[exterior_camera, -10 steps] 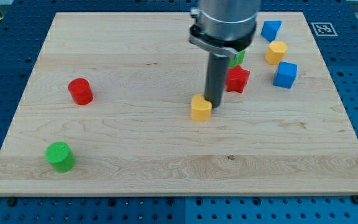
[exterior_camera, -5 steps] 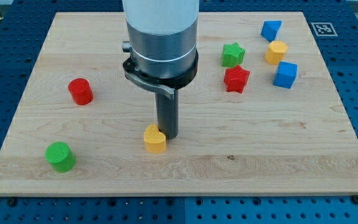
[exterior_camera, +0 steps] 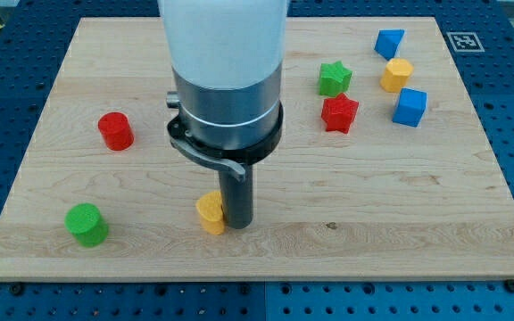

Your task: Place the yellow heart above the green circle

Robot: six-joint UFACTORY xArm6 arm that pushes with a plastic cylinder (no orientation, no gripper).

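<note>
The yellow heart (exterior_camera: 210, 212) lies on the wooden board near the view's bottom, a little left of centre. My tip (exterior_camera: 238, 223) touches the heart's right side. The green circle (exterior_camera: 87, 224) stands at the view's lower left, well to the left of the heart and slightly lower. The arm's wide grey body hides the board's upper middle.
A red circle (exterior_camera: 114, 130) stands at the left. At the upper right are a green star (exterior_camera: 334, 78), a red star (exterior_camera: 339, 114), a yellow hexagon (exterior_camera: 397, 75) and two blue blocks (exterior_camera: 388, 43) (exterior_camera: 410, 107). The board's bottom edge (exterior_camera: 257, 273) runs close below the heart.
My tip has pushed the yellow heart from the board's centre down and to the left, toward the green circle. The other blocks have not moved.
</note>
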